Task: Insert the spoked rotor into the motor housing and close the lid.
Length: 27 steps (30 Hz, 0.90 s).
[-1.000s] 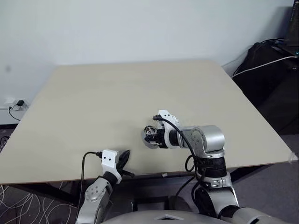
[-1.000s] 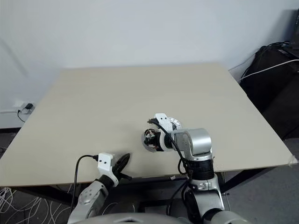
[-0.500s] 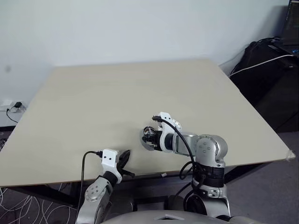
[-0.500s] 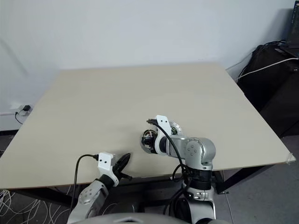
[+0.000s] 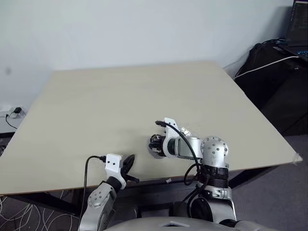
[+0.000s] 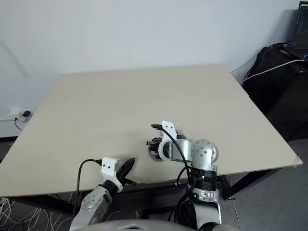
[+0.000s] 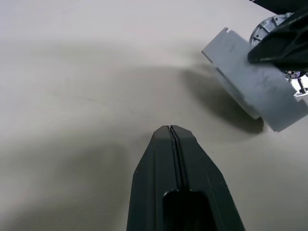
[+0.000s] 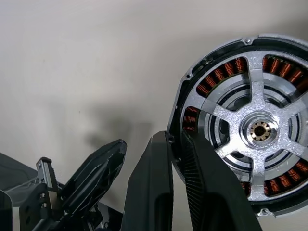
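while pinched, motor housing (image 8: 240, 130) edge-on

copper-orange windings ring the dark-rimmed motor housing (image 8: 192, 103) under a silver spoked rotor (image 8: 260, 131), on a beige table (image 5: 120, 96).

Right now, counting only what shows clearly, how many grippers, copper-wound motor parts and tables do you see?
Grippers: 2 (left gripper, right gripper)
Motor housing: 1
Table: 1
Total: 4
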Each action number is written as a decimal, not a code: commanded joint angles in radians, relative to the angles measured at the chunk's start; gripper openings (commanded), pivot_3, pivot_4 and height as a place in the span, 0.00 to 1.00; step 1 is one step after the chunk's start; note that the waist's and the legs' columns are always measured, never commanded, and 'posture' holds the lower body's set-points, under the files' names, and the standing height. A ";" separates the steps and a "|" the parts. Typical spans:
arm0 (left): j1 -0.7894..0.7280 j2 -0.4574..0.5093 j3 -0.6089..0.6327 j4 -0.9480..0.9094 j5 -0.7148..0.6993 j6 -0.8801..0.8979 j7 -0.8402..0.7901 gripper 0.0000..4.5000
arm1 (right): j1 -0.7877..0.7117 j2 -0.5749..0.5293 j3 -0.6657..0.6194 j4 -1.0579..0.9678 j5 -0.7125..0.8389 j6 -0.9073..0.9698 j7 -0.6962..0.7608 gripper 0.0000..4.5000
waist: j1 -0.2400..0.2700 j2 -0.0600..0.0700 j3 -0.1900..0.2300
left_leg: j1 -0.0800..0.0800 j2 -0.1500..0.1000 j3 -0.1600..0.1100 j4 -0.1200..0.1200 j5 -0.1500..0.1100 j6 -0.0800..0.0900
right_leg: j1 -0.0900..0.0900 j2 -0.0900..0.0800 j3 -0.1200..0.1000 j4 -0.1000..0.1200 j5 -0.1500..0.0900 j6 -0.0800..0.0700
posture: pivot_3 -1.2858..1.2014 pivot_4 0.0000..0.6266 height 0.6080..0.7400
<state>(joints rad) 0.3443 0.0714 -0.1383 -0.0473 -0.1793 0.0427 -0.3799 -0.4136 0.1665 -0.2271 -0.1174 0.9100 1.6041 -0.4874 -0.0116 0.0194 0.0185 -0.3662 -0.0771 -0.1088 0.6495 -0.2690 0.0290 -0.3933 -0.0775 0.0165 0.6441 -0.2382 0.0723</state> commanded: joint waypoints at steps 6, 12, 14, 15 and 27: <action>-0.007 0.001 0.003 -0.046 -0.018 -0.002 -0.003 0.00 | -0.079 0.092 0.007 0.167 -0.109 -0.114 0.069 0.10 | 0.000 0.002 -0.002 | 0.004 0.000 0.000 0.000 0.000 0.000 | 0.004 0.000 0.000 0.000 -0.001 0.002 | 0.52 0.00 1.00; -0.007 0.000 0.005 -0.042 -0.017 -0.004 -0.001 0.00 | -0.113 0.131 0.007 0.252 -0.126 -0.253 0.109 0.52 | -0.001 0.003 -0.003 | 0.005 0.000 0.000 0.000 0.000 0.001 | 0.004 0.000 0.000 0.000 -0.001 0.002 | 0.52 0.00 1.00; -0.008 0.000 0.005 -0.041 -0.017 -0.004 -0.001 0.00 | -0.122 0.146 0.000 0.257 -0.107 -0.267 0.108 0.65 | 0.000 0.003 -0.003 | 0.006 0.000 0.000 0.000 0.000 0.000 | 0.005 0.000 0.000 0.000 -0.001 0.003 | 0.52 0.00 1.00; -0.007 0.000 0.006 -0.041 -0.017 -0.004 -0.001 0.00 | -0.129 0.162 -0.004 0.238 -0.075 -0.266 0.113 0.73 | 0.000 0.004 -0.003 | 0.006 0.000 0.000 0.001 0.001 0.001 | 0.006 0.000 0.000 0.000 -0.003 0.005 | 0.52 0.00 1.00; -0.011 -0.001 0.007 -0.033 -0.023 -0.002 -0.011 0.00 | -0.118 -0.252 0.315 -0.131 -0.311 -0.700 0.509 0.80 | -0.004 -0.002 0.001 | 0.003 -0.001 -0.003 -0.001 0.002 0.002 | 0.002 0.001 0.000 -0.002 -0.001 0.008 | 0.52 0.00 1.00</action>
<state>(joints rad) 0.3407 0.0720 -0.1305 -0.0481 -0.1834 0.0444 -0.3830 -0.5543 -0.0435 0.0929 -0.2257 0.6744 0.9853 -0.0115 -0.0158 0.0178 0.0198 -0.3639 -0.0792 -0.1127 0.6483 -0.2684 0.0313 -0.3911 -0.0765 0.0170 0.6419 -0.2373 0.0772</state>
